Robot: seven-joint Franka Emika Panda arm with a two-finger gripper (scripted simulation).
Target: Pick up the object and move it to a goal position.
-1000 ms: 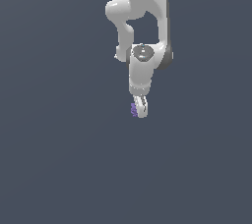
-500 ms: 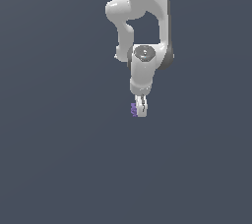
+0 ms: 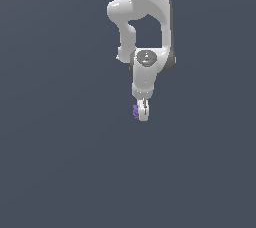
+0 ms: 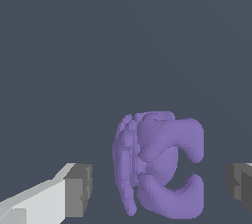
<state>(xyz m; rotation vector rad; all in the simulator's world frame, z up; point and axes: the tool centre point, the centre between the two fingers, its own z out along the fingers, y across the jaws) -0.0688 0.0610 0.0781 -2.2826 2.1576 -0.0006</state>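
In the exterior view we find a uniform dark grey tabletop (image 3: 55,162) running unbroken to every frame edge, with bare surface on the exterior view's left, below the gripper and on the exterior view's right. The white arm (image 3: 145,17) enters from the top edge near the middle and reaches downward, ending in the gripper (image 3: 143,113). The purple object (image 3: 135,111) shows as a small lumpy patch at the gripper's tip, on its side toward the exterior view's left, partly covered by the white fingers. We cannot tell from this view whether the object touches the tabletop.

In the wrist view we note one finger (image 4: 59,198), white with a grey pad, then a strip of bare grey surface, then the object (image 4: 160,164), then another clear strip, then the grey pad of the second finger (image 4: 241,186) cut by the frame edge. The gripper (image 4: 157,188) is therefore spread, with the object between the pads and touching neither. The object presents a ribbed, rounded edge toward the first finger and two blunt lobes with a notch between them toward the second. Beyond the object we see plain grey surface.
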